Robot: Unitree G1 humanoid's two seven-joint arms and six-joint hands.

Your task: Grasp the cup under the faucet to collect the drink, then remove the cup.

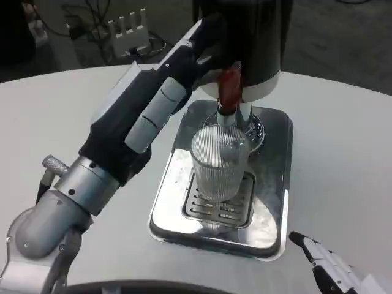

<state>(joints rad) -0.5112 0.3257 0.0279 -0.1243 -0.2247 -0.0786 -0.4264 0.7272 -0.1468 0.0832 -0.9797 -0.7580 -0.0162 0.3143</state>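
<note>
The cup (220,162) stands under the faucet (229,92), apart from the right fingers (304,240).

One of nearly everything, two hands

There was one clear ribbed glass cup (219,162), one shiny steel drip tray (277,184), one black dispenser (257,37), one red-handled faucet (229,92), one round white table (343,153), and two hands: left (184,67), right (331,266).

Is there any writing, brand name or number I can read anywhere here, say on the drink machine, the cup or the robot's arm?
None can be read: no words, numbers or signs show on the black dispenser, its red tap handle, the ribbed clear cup, the metal drip tray or the left hand.
</note>
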